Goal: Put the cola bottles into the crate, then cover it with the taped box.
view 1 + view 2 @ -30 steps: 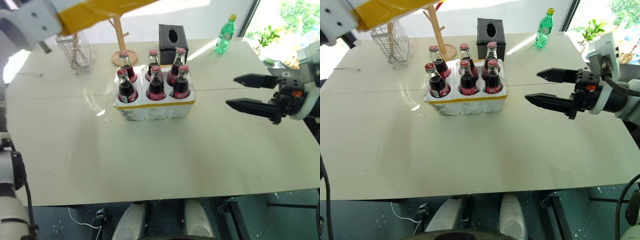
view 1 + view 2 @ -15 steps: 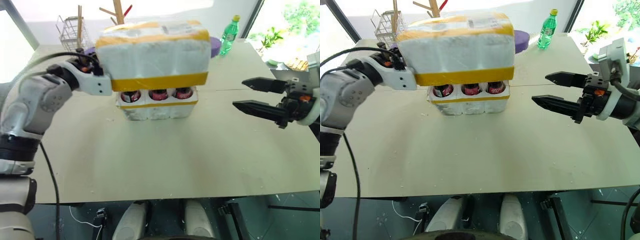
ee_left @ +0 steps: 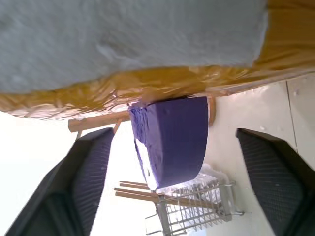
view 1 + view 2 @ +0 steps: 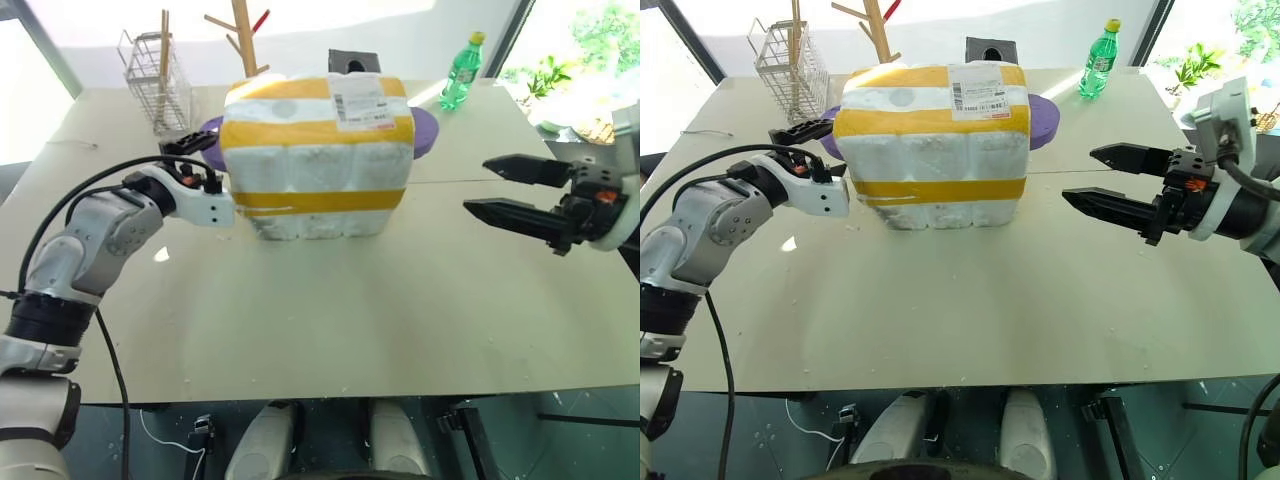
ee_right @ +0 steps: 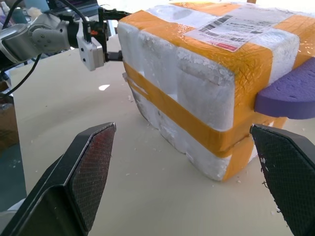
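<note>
1. Taped box (image 4: 932,140), a large white styrofoam shell with wide yellow tape bands and a white shipping label, sat squarely on top of the crate (image 4: 940,213), a low white styrofoam block of which a strip with a thin yellow band was visible beneath the shell's lower edge.
2. Cola bottles could not be seen; judged from how flush the shell sat, they were probably enclosed within it.
3. Purple foam tabs (image 4: 1045,107) projected from both ends of the shell; they appeared to serve as handles for lifting it.
4. Left gripper (image 4: 808,155) was positioned at the shell's left end, at the tab on that side. The left wrist view showed its two black fingers (image 3: 88,167) spread wide on either side of the tab (image 3: 170,140), clear of it, so nothing was pinched.
5. Right gripper (image 4: 1105,178) hovered above the beige table (image 4: 940,300), well apart from the shell's right end, fingers spread and holding nothing; it appeared to be standing by rather than assisting.
6. Wire rack (image 4: 790,65), wooden stand (image 4: 875,25), black tissue box (image 4: 988,48) and green plastic bottle (image 4: 1096,58) stood at the far edge, uninvolved.
7. Assessment: covering appeared complete; only withdrawal of the left arm without nudging the shell seemed outstanding.
</note>
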